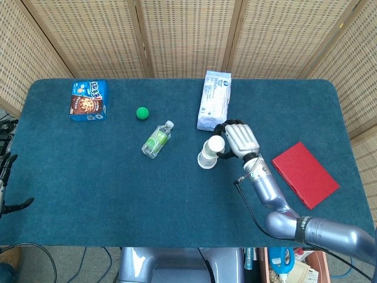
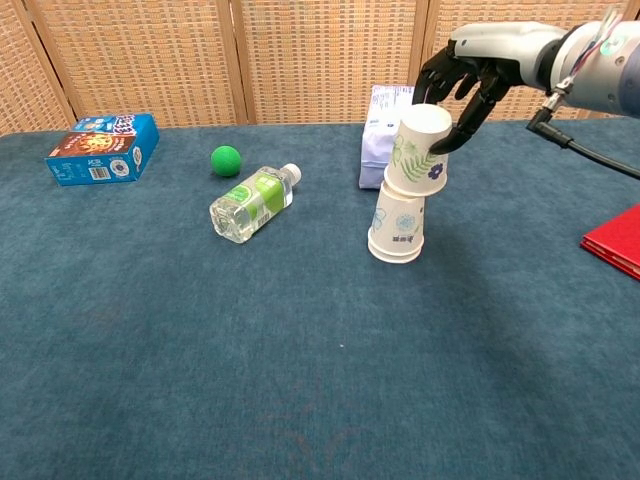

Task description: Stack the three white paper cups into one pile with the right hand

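On blue table (image 2: 150, 350), right hand (image 2: 462, 82) seemingly holds tilted cup (image 2: 420, 150).

Silver-grey right arm (image 1: 277, 206) with thin black cable — right hand (image 1: 238, 138) white-backed, black-fingered; left hand (image 1: 7, 183) black, beside table edge (image 1: 17, 141).

A table (image 1: 88, 177) is seen from above and from the front. Near its middle, one upside-down paper cup (image 2: 418, 150) is set tilted on top of a lower cup pile (image 2: 398, 226). The right hand (image 2: 462, 78) is wrapped around the upper cup from behind and to the right. A packet (image 1: 214, 100) lies just behind the cups. A bottle (image 1: 157, 140) lies on its side to their left, with a ball (image 1: 142, 112) behind it. A box (image 1: 89, 100) is placed at the far left, and a book (image 1: 304, 174) lies at the right. The left hand (image 1: 6, 183) is at the left table edge.
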Motion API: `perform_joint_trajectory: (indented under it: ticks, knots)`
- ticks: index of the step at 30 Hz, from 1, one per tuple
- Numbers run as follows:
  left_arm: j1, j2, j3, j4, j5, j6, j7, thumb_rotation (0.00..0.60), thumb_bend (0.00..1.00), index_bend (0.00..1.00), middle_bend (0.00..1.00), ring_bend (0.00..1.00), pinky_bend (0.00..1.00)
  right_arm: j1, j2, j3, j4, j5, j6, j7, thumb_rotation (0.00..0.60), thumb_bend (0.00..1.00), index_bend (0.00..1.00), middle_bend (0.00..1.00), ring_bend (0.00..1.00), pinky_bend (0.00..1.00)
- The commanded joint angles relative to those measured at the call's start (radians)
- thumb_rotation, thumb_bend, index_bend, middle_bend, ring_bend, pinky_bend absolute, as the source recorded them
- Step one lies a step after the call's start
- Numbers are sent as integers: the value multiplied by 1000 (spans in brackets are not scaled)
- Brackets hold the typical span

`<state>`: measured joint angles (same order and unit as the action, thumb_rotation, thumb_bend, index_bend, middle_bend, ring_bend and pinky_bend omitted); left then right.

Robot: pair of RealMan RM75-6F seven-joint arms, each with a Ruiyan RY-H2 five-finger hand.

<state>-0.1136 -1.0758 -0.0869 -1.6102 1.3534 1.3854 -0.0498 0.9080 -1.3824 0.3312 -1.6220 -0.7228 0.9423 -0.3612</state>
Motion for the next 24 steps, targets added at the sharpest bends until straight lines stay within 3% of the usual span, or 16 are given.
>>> perform_joint_trajectory:
  ticks: [1,12,17,24]
  knots:
    - [0,0,0,0,0,0,1,600,122,0,0,0,0,4,2,-4,-1,10,-3,-5,600,385,459,491,254,243]
    - [-1,0,-2,-6,-5,0,8,600,122,0,0,0,0,20,-6,-20,11,40,-19,-9,600,386,459,473,254,243]
    - [-2,0,-3,-5,-9,-2,9,600,122,0,0,0,0,25,-5,-28,14,40,-35,-2,600,386,420,394,254,243]
    - [-2,-2,-2,-2,-8,-2,8,600,123,0,0,0,0,28,-4,-34,15,35,-46,16,600,385,419,396,254,243]
